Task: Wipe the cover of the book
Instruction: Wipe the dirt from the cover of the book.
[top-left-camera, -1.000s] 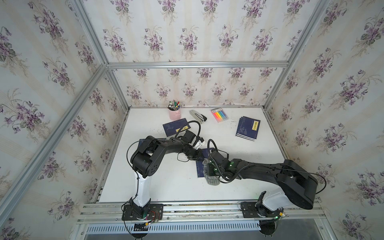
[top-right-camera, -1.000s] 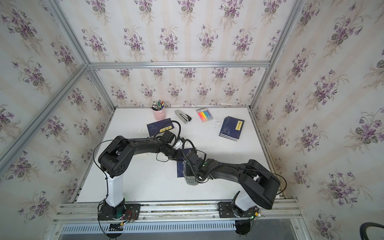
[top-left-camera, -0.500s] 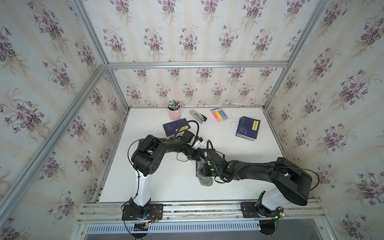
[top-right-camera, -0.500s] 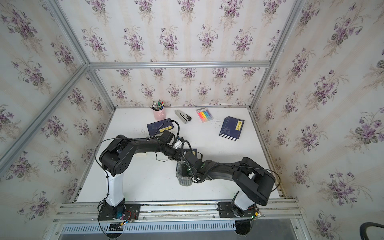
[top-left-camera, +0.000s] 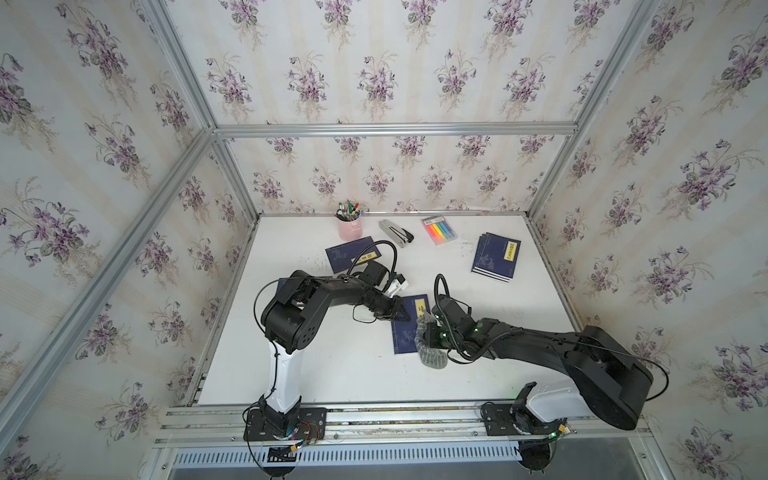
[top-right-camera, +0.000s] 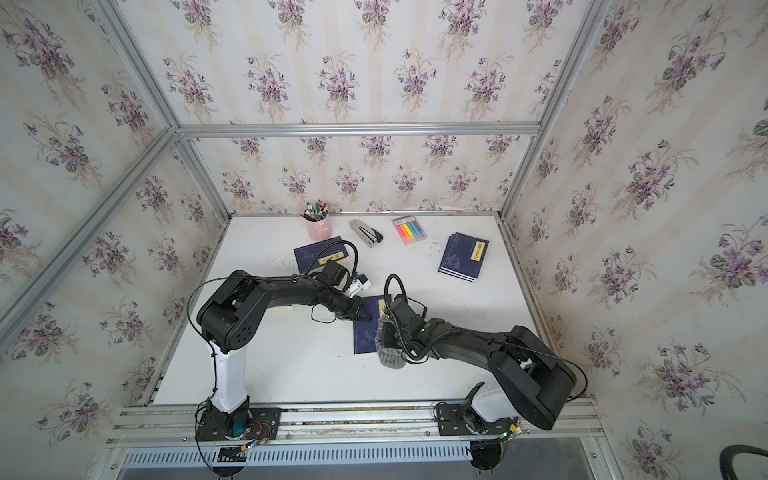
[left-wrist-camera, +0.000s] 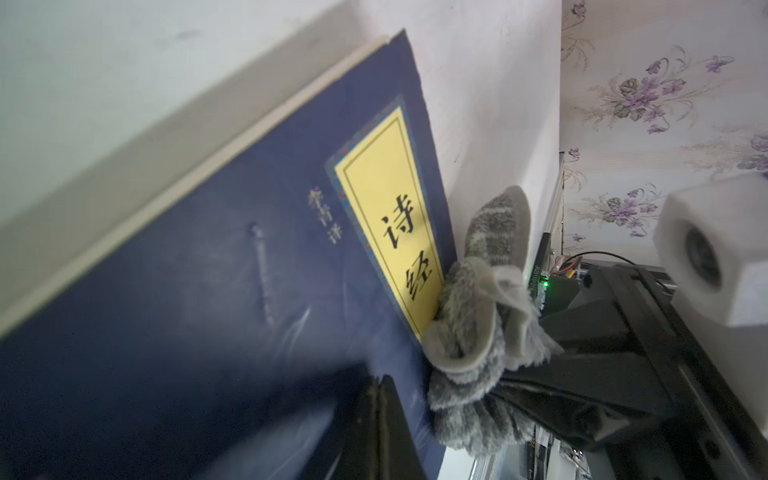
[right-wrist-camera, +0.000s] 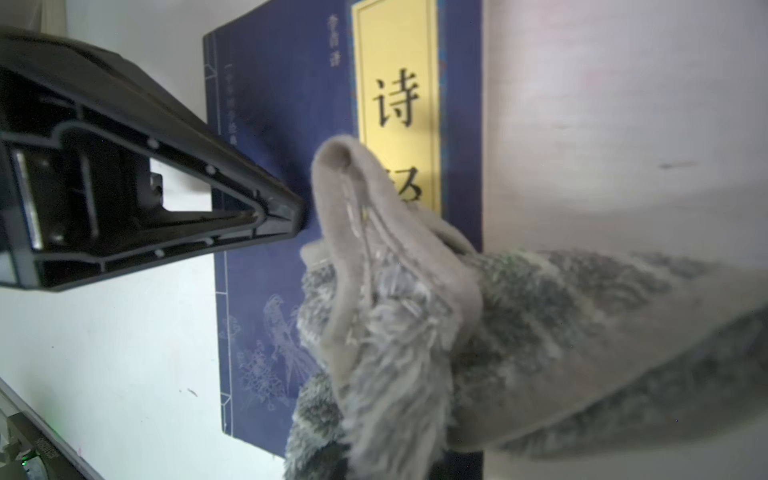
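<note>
**Q:** Where does the book (top-left-camera: 404, 337) lie, and what steadies it?

**A:** Flat on the counter (top-left-camera: 332, 368); long axis from its yellow label (top-left-camera: 420, 308) end to its near edge; left fingers (right-wrist-camera: 249, 216), pressed together, tip down on the cover, spineward of the label.

**Q:** And the cloth (top-left-camera: 432, 356)?

**A:** Pinched in the right fingers (left-wrist-camera: 552, 386), which are the nearer; it overhangs the book's near, label-side corner; the bare cover lies spineward, so the stroke likely goes there; half a second ago the cloth sat further across the cover.
</note>
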